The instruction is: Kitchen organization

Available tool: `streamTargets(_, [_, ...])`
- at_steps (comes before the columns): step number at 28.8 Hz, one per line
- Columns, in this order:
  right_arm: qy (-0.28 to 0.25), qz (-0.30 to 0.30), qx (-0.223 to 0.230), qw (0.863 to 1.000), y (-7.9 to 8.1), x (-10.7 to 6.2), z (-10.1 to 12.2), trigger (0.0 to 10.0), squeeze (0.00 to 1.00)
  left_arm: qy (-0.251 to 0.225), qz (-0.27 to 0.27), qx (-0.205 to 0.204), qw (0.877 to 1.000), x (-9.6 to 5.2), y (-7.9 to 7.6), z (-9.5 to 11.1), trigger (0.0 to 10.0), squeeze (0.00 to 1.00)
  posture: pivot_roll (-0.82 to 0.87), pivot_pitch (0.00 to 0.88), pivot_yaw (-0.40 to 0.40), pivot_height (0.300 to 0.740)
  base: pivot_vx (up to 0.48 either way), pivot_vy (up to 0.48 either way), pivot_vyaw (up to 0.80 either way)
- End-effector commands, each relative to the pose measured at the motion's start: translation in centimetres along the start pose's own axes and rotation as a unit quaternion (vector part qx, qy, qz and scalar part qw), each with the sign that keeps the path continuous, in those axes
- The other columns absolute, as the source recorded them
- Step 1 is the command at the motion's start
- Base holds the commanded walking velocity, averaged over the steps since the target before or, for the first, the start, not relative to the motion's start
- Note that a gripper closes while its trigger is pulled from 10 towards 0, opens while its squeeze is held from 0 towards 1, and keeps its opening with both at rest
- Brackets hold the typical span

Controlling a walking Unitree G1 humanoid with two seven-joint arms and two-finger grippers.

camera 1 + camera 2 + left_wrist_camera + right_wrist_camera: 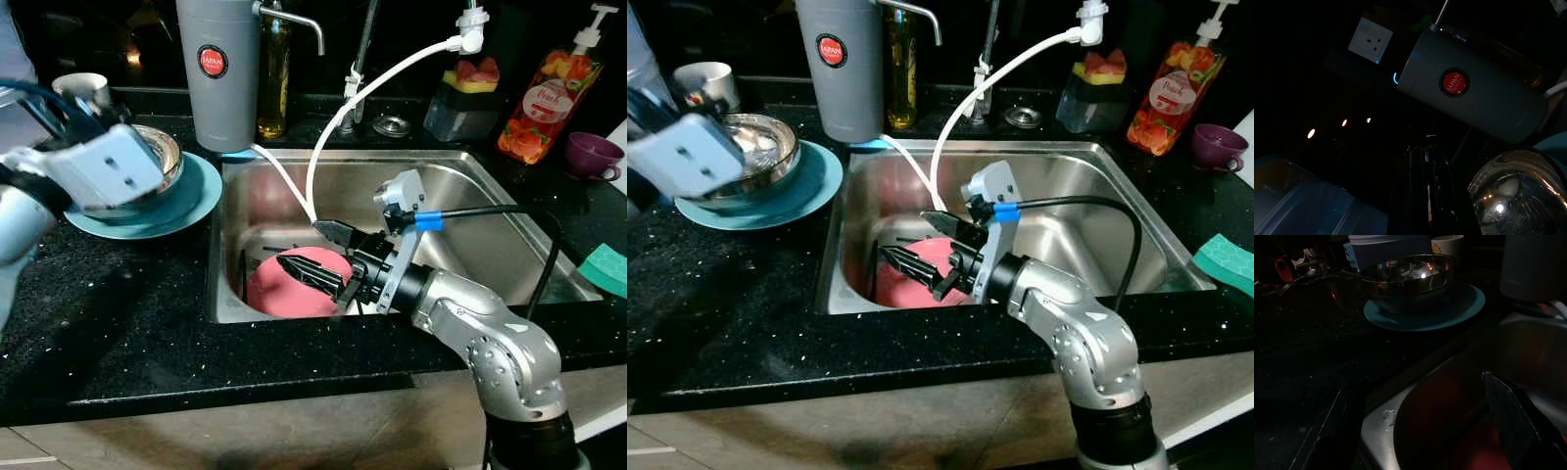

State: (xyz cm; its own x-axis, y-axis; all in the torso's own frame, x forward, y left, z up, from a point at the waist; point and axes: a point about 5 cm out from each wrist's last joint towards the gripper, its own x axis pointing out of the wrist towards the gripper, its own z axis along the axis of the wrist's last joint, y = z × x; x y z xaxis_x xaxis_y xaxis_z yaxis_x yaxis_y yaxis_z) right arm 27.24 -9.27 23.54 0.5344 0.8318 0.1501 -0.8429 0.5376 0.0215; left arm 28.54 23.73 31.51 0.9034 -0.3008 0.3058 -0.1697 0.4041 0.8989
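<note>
Black countertop (118, 294) surrounds the steel sink (470, 211), where the right gripper (315, 252) hangs spread wide above a pink plate (284, 289); the left gripper's (1425, 196) fingers I cannot tell.

Pink plate (284, 286): you see it tilted up in the sink's left corner.
Steel bowl (764, 157): upright on the teal plate (813, 186), counter left.

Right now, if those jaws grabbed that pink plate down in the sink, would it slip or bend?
The pink plate looks rigid, probably hard plastic, so it likely won't bend. It sits tilted up in the sink, so the open right gripper may catch its thin rim. Its smooth surface, possibly wet, could slide between the jaws.
</note>
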Motion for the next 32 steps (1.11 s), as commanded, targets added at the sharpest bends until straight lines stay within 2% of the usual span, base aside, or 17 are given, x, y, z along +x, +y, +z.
streamTargets(1, [-0.003,0.001,-0.007,1.000,0.0,0.2,0.2,10.0,0.00,-0.022,0.021,0.011,0.999,0.1,1.1,0.9,0.0,0.00,0.08,0.000,-0.059,0.740,0.000,0.000,0.00])
streamTargets(4, [-0.006,-0.001,-0.006,1.000,-0.2,0.2,0.3,10.0,0.00,-0.043,0.043,-0.055,0.997,0.5,1.4,1.7,0.0,0.00,0.08,0.000,-0.061,0.740,0.000,0.000,0.00])
streamTargets(6, [-0.012,-0.011,-0.001,1.000,-0.4,0.2,0.3,10.0,0.00,-0.079,0.045,-0.150,0.984,1.0,1.2,3.1,0.0,0.00,0.08,0.000,-0.061,0.740,0.000,0.000,0.00])
streamTargets(7, [-0.012,-0.011,-0.001,1.000,-0.4,0.2,0.3,10.0,0.00,-0.079,0.045,-0.150,0.984,1.0,1.2,3.1,0.0,0.00,0.08,0.000,-0.061,0.740,0.000,0.000,0.00])
streamTargets(9, [-0.012,-0.021,0.009,1.000,-0.6,0.3,0.3,10.0,0.00,-0.120,0.031,-0.244,0.962,1.4,0.6,4.7,0.0,0.00,0.08,0.000,-0.060,0.740,0.000,0.000,0.00])
streamTargets(11, [-0.010,-0.024,0.016,1.000,-0.7,0.4,0.2,10.0,0.00,-0.160,0.019,-0.305,0.939,1.5,0.4,6.3,0.0,0.00,0.08,0.000,-0.058,0.740,0.000,0.000,-0.40])
streamTargets(12, [-0.008,-0.025,0.017,0.999,-0.7,0.4,0.1,10.0,0.00,-0.179,0.017,-0.322,0.930,1.6,0.6,7.1,0.0,0.00,0.08,0.000,-0.057,0.740,0.000,0.000,-0.80])
streamTargets(13, [-0.008,-0.025,0.017,0.999,-0.7,0.4,0.1,10.0,0.00,-0.179,0.017,-0.322,0.930,1.6,0.6,7.1,0.0,0.00,0.08,0.000,-0.057,0.740,0.000,0.000,-0.80])
streamTargets(14, [-0.011,-0.028,0.020,0.999,-0.7,0.5,0.1,10.0,0.00,-0.209,0.016,-0.345,0.915,1.5,1.1,8.3,0.0,0.00,0.08,0.000,-0.059,0.740,0.000,0.000,-0.80])
streamTargets(18, [-0.012,-0.031,0.022,0.999,-0.8,0.5,0.1,10.0,0.00,-0.228,0.013,-0.360,0.905,1.4,1.6,9.0,0.0,0.00,0.08,0.000,-0.060,0.740,0.000,0.000,-0.80])
streamTargets(21, [-0.016,-0.042,0.022,0.999,-1.0,0.5,0.0,10.0,0.00,-0.250,-0.002,-0.398,0.883,1.2,1.9,9.9,0.0,0.00,0.09,0.000,-0.058,0.740,0.000,0.000,-0.47])
streamTargets(22, [-0.016,-0.042,0.022,0.999,-1.0,0.5,0.0,10.0,0.00,-0.250,-0.002,-0.398,0.883,1.2,1.9,9.9,0.0,0.00,0.09,0.000,-0.058,0.740,0.000,0.000,0.00])
streamTargets(24, [-0.014,-0.055,0.014,0.998,-1.3,0.6,-0.1,10.0,0.00,-0.250,-0.033,-0.434,0.865,0.9,1.2,10.1,0.0,0.00,0.09,0.000,-0.056,0.740,0.000,0.000,0.00])
streamTargets(27, [-0.010,-0.063,0.008,0.998,-1.4,0.6,-0.3,10.0,0.00,-0.233,-0.050,-0.452,0.859,0.8,0.2,9.8,0.0,0.00,0.09,0.000,-0.056,0.740,0.000,0.000,0.00])
streamTargets(29, [-0.002,-0.070,0.001,0.998,-1.6,0.5,-0.5,10.0,0.00,-0.207,-0.058,-0.487,0.847,0.8,-0.9,9.0,0.0,0.00,0.09,0.000,-0.053,0.740,0.000,0.000,0.00])
streamTargets(30, [-0.002,-0.070,0.001,0.998,-1.6,0.5,-0.5,10.0,0.00,-0.207,-0.058,-0.487,0.847,0.8,-0.9,9.0,0.0,0.00,0.09,0.000,-0.053,0.740,0.000,0.000,0.00])
streamTargets(32, [0.007,-0.077,-0.006,0.997,-1.7,0.4,-0.6,10.0,0.00,-0.177,-0.060,-0.536,0.824,1.0,-2.1,8.1,0.0,0.00,0.09,0.000,-0.052,0.740,0.000,0.000,0.00])
